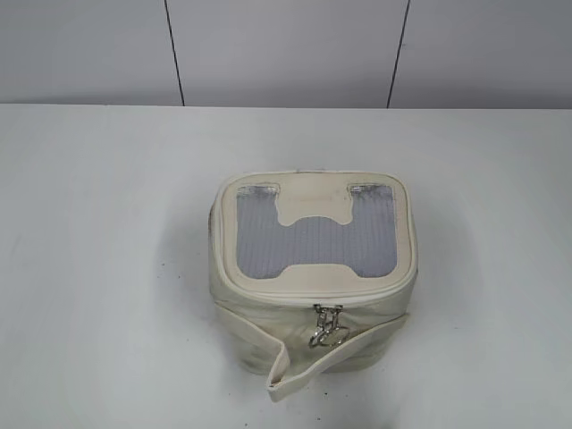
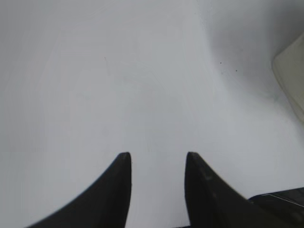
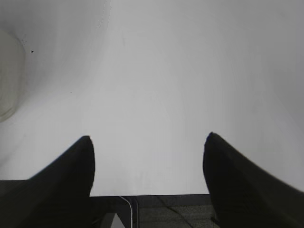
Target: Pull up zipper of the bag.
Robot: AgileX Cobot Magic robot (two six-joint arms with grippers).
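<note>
**poster_a:** So where's everything placed right now?

**poster_b:** The small boxy cream-white fabric bag [image 1: 313, 273] with rounded corners is seen sitting upright near the middle of the plain white surface [image 1: 98, 268], a bit toward the near edge in the exterior view. A grey mesh H-shaped window [image 1: 315, 239] is set into its top panel. The thin cream zipper track [image 1: 308, 299] is run around the rim of that panel, and the two small silver sliders with round ring pulls [image 1: 327, 329] are found together at the front face, hanging down. A loose cream fabric strap [image 1: 308, 366] is draped across the front just under the pulls, its end resting on the surface.

**poster_a:** And the claws?

**poster_b:** Neither is shown in the exterior view. In the left wrist view the left claw [image 2: 157, 164] is held over bare surface, dark fingers spread apart with nothing between them; only a corner of the bag is caught at the right edge. In the right wrist view the right claw [image 3: 148, 145] is spread even wider, also holding nothing, with a sliver of the bag visible at the left edge. Both are kept well apart from the bag.
</note>
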